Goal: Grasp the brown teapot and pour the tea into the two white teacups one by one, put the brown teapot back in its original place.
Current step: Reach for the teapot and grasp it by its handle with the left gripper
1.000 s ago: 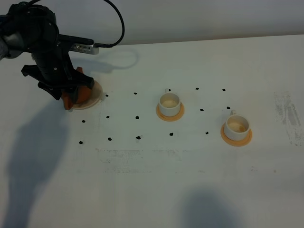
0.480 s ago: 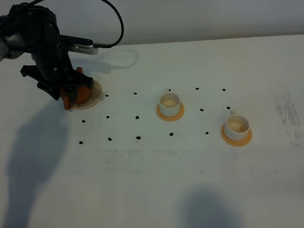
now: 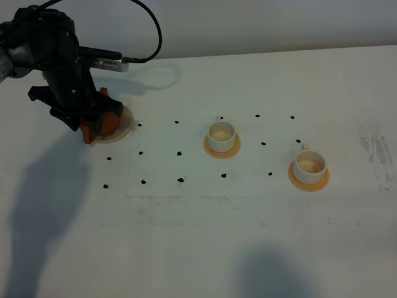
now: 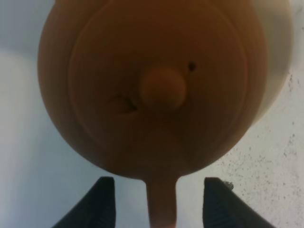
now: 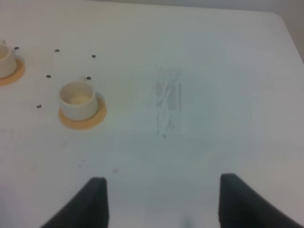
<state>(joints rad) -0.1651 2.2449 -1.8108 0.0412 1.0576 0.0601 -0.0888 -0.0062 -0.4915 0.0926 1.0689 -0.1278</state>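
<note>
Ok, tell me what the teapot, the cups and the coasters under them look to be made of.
Teapot: likely unglazed clay, matte orange-brown, with faint concentric rings on top. Cups: probably glazed ceramic, smooth white outside, cream inside. Coasters: flat orange-tan discs, perhaps wood or cork; too small to tell.

Change is confined to the black left arm [image 3: 62,68]. Against one second ago, the arm and its left tool [image 3: 96,126] sit a trace lower in the high view, over the small round orange-brown clay teapot [image 3: 111,123]. The shift is barely measurable.
</note>
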